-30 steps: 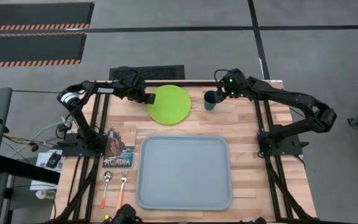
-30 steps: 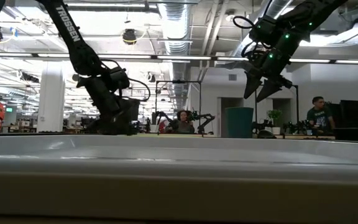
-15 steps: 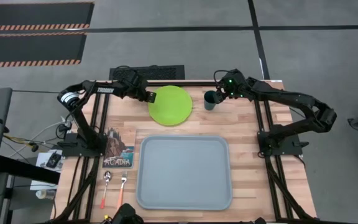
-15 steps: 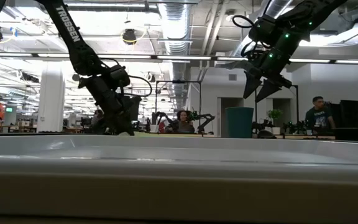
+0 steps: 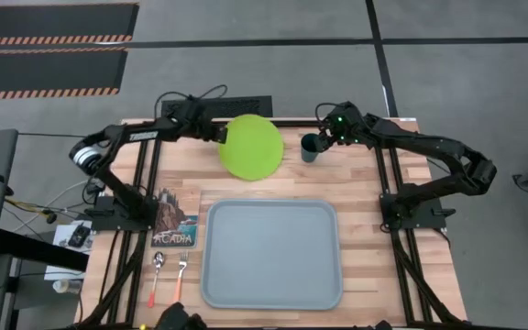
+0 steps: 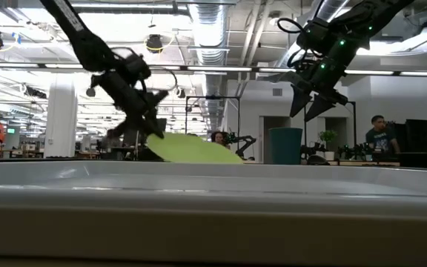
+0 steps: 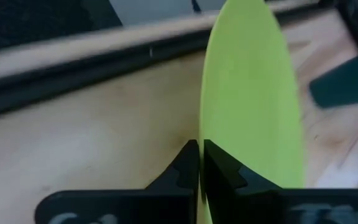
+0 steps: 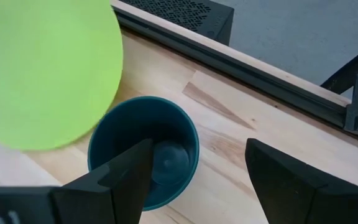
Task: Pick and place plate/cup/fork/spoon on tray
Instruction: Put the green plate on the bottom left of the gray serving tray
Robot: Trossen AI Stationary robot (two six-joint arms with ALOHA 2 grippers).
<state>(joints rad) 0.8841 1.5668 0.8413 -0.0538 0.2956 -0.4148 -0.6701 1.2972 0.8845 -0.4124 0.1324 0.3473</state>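
Two arms reach over the desk's far edge. The left gripper [image 5: 220, 134] is pinched tight on the rim of the plate [image 5: 251, 147] — round, flat, bright lime green. The plate is up off the wood and tilted; in the low view its gripped side is higher and the other side slopes down toward the desk [image 5: 356, 188]. It hangs by the far edge, a little left of the middle.

The right gripper [image 5: 324, 139] hangs over the cup [image 5: 310, 148] with its fingers [image 8: 284, 180] spread wide — one finger shows above the cup's mouth, the other off to the side. The cup is small, round and dark teal, standing upright near the far edge, just right of the plate.

The big pale grey-blue tray [image 5: 270, 254] lies by the near edge. The spoon [image 5: 157, 276] and fork [image 5: 181, 275], both with thin orange handles, lie side by side near the near left corner, left of the tray.
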